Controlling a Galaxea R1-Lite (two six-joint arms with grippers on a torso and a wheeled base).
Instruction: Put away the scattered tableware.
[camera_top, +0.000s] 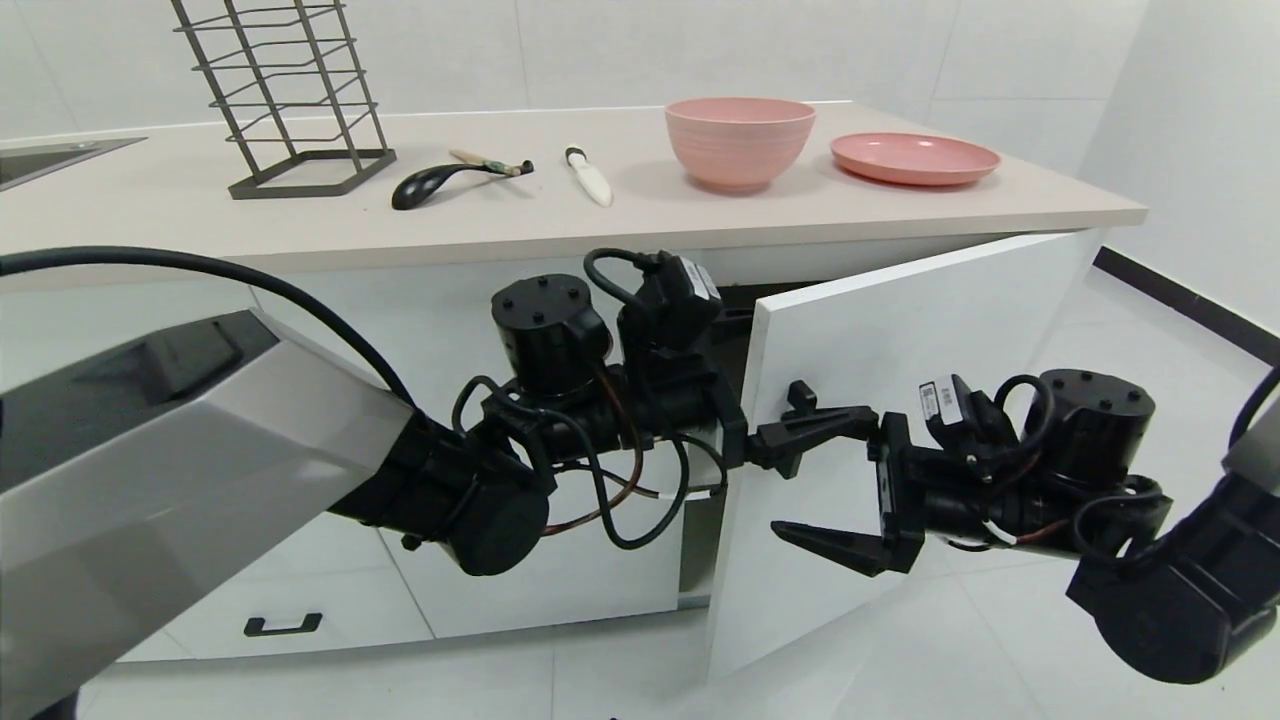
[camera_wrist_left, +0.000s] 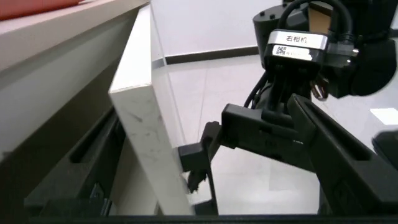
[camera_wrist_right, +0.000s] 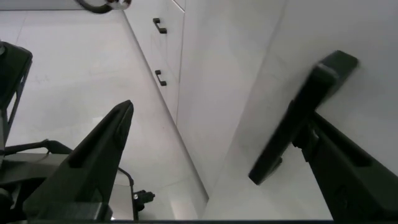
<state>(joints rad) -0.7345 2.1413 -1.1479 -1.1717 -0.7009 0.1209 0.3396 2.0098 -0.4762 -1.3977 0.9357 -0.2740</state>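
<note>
Watching the head view, I counted one pink bowl (camera_top: 739, 140), one pink plate (camera_top: 914, 157), one black spoon (camera_top: 440, 182), one white-handled utensil (camera_top: 590, 178) and what may have been a wooden-handled one (camera_top: 487, 163), all on the counter (camera_top: 300, 225) near one wire rack (camera_top: 300, 100). Bowl and plate looked light, stiff and slick; I judged their rims the best hold. The right gripper (camera_top: 800, 490) hung released against the open cabinet door (camera_top: 900, 330). The left gripper (camera_top: 735, 430) sat at the door's edge, and it was open.
</note>
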